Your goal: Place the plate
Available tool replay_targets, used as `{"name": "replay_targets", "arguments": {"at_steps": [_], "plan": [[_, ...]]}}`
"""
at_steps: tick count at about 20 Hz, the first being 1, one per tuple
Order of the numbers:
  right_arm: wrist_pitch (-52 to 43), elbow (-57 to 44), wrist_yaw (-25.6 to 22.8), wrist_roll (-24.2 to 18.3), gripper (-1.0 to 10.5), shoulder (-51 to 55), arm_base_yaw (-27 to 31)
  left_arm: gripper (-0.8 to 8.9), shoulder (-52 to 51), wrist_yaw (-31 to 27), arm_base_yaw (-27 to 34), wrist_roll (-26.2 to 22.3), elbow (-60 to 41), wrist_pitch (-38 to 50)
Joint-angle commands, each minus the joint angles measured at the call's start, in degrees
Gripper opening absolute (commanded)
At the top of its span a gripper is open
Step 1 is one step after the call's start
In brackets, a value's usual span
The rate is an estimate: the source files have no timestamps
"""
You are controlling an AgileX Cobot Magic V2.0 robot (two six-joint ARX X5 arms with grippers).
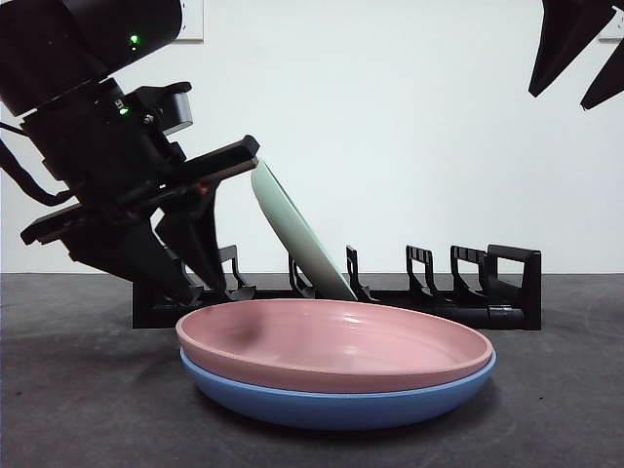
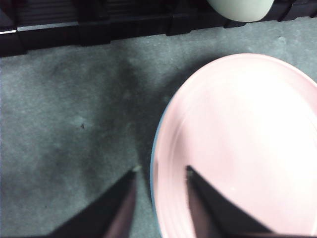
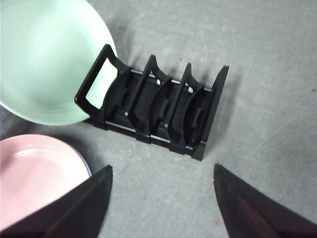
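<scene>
Front view: pink plate (image 1: 336, 343) stacked on blue plate (image 1: 331, 400) on the grey table (image 1: 78, 409), just before the black rack (image 1: 468, 292); green plate (image 1: 297, 234) tilted in a rack slot. Left gripper (image 2: 161, 171) low at the pink plate's rim, jaws parted and straddling that rim, nothing clamped. Right gripper (image 3: 163, 171) held high above the rack's far end, jaws spread wide, empty.
</scene>
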State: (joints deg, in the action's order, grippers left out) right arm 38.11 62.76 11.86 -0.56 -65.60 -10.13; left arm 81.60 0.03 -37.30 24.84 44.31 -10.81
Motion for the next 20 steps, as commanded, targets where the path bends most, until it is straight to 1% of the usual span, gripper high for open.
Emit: {"name": "replay_targets", "arguments": {"at_steps": [1, 4, 6, 8, 11, 14, 16, 18, 20], "plan": [[-0.3, 1.2, 0.0, 0.6, 3.2, -0.4, -0.2, 1.96, 0.0, 0.2, -0.2, -1.7, 0.8, -0.3], [-0.3, 1.2, 0.2, 1.6, 3.2, -0.4, -0.3, 1.95, -4.7, 0.2, 0.9, -7.0, 1.9, -3.5], [-0.3, 1.2, 0.2, 2.1, 3.2, -0.6, -1.2, 1.91, -10.0, 0.2, 2.5, -11.3, 3.0, -6.6], [-0.3, 1.2, 0.9, 3.8, 3.2, -1.3, -2.4, 1.91, -16.3, -0.2, 4.7, -15.3, 3.9, -10.1], [-0.5, 1.6, 7.4, 6.6, 3.2, -4.2, -3.9, 1.87, -26.8, -0.5, 9.2, -19.1, 5.4, -13.7], [0.3, 4.7, 15.3, 9.8, 3.2, -9.9, -5.5, 1.87, -36.1, -0.5, 14.3, -19.7, 5.8, -13.6], [2.5, 10.6, 19.6, 10.8, 3.2, -16.0, -7.2, 1.87, -41.1, -0.5, 17.3, -19.2, 5.8, -14.3], [6.6, 19.8, 21.7, 10.8, 3.2, -24.0, -9.6, 1.87, -44.7, -0.5, 19.2, -19.0, 5.8, -15.8], [9.6, 29.3, 21.8, 10.8, 3.2, -32.0, -11.8, 1.87, -46.7, -0.5, 19.9, -18.0, 5.8, -17.2]]}}
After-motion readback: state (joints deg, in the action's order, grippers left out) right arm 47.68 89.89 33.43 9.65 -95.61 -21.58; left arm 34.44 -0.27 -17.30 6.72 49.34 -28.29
